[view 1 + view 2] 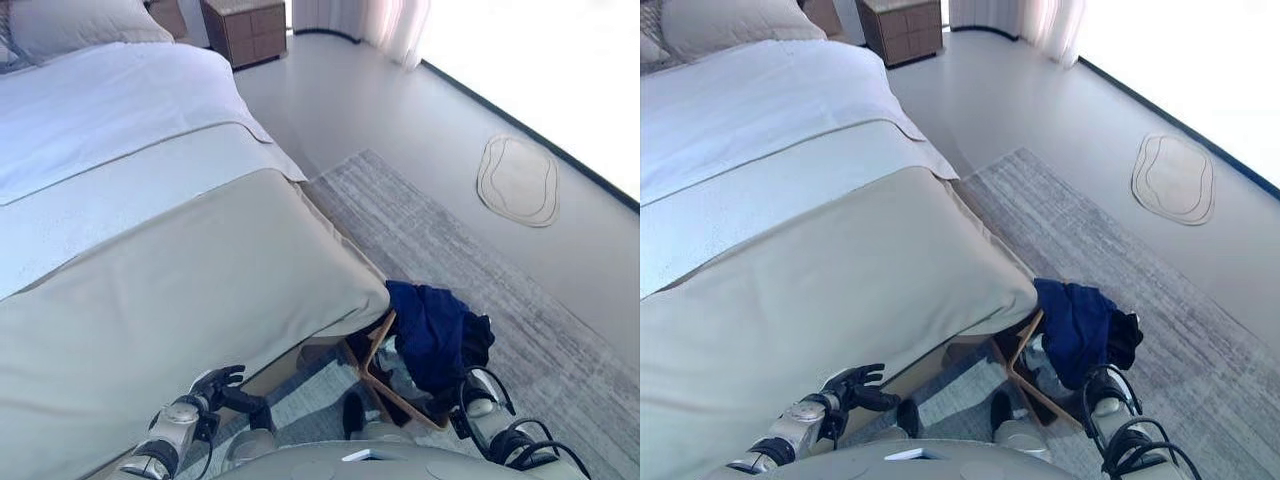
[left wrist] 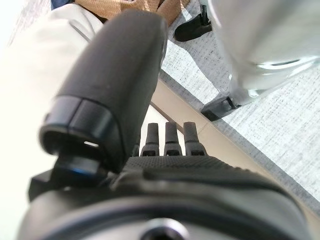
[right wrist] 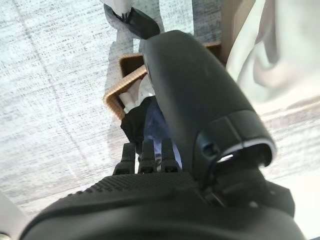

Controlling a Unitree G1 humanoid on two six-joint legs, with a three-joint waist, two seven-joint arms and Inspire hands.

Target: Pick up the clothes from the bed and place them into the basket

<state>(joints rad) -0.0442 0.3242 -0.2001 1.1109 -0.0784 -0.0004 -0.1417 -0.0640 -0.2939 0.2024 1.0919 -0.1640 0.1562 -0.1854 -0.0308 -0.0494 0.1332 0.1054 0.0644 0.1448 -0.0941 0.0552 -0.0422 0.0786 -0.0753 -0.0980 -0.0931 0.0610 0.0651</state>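
Clothes (image 1: 432, 330): navy bundle is lying draped over the basket (image 1: 378, 378) by the bed (image 1: 180, 270) corner.
Left hand (image 1: 222, 385): hovering at the bed edge, fingers relaxed, empty.
Right hand (image 3: 150, 150): hanging above the clothes, fingers straight.

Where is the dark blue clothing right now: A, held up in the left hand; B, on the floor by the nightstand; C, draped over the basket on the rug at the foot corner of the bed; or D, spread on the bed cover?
C: the dark blue clothing hangs over the rim of the basket on the rug beside the bed.
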